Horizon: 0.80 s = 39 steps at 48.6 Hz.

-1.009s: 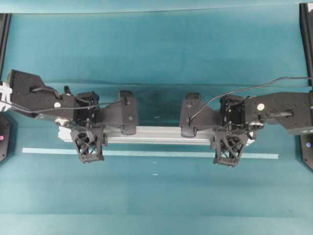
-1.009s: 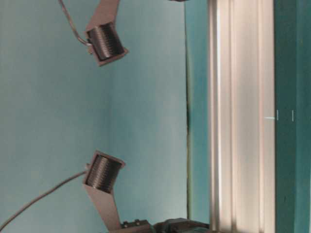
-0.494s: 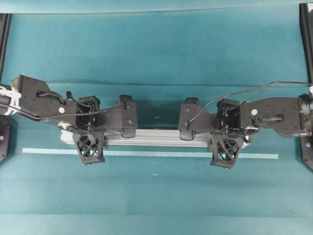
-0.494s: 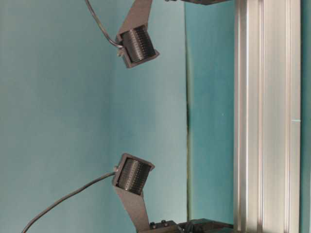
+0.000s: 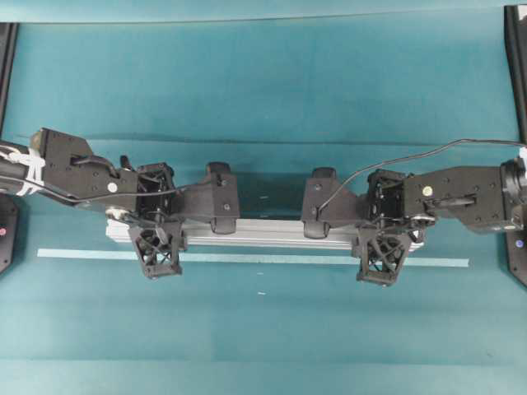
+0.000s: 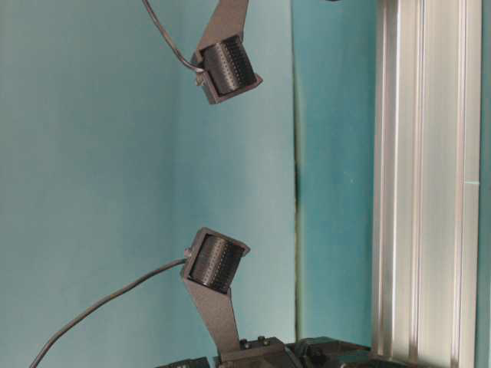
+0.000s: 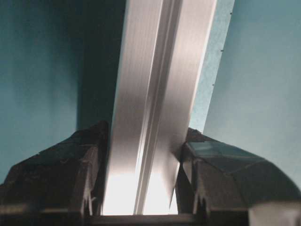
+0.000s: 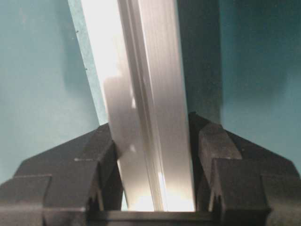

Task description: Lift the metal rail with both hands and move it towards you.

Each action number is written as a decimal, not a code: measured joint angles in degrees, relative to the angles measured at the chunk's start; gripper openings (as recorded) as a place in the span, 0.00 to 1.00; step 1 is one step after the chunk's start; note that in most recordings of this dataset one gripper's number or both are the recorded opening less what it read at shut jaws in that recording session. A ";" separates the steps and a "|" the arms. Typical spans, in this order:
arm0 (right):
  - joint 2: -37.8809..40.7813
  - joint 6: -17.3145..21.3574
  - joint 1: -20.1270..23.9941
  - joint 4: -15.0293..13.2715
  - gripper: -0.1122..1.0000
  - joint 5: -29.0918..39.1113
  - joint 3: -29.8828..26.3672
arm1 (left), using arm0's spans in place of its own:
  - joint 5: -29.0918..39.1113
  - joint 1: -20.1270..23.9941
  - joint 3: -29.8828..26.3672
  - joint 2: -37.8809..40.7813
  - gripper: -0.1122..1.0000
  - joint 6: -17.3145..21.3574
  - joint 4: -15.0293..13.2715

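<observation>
Left gripper (image 7: 141, 188) and right gripper (image 8: 153, 174) jaws clamp the metal rail (image 5: 272, 234)

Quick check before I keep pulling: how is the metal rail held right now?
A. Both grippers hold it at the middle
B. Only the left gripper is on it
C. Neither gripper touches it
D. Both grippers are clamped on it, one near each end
D. Overhead, the left gripper and right gripper sit near opposite ends of the metal rail, and each wrist view shows black fingers pressed against both sides of it.
</observation>
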 measured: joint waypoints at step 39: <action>0.18 0.00 1.14 1.23 0.46 -1.23 0.00 | 2.72 -1.93 -0.62 0.09 0.38 -1.93 0.00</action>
